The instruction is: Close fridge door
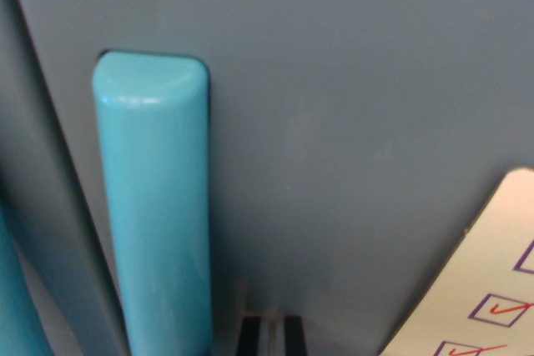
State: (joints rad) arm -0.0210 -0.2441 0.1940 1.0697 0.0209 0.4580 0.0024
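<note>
The camera sits tight against the grey fridge door (pixel 350 122) beside its turquoise handle (pixel 154 206), suggesting closing is nearly finished, though the claw's (pixel 271 338) spread cannot be told.

You have no table or floor in the wrist view; the carrying surface here is the grey fridge door (pixel 359 122), filling the picture. On it sits a turquoise handle (pixel 154 206), upright, toward the wrist view's left. A pale checklist sheet (pixel 480 289) with ticked boxes lies flat against its lower right.
</note>
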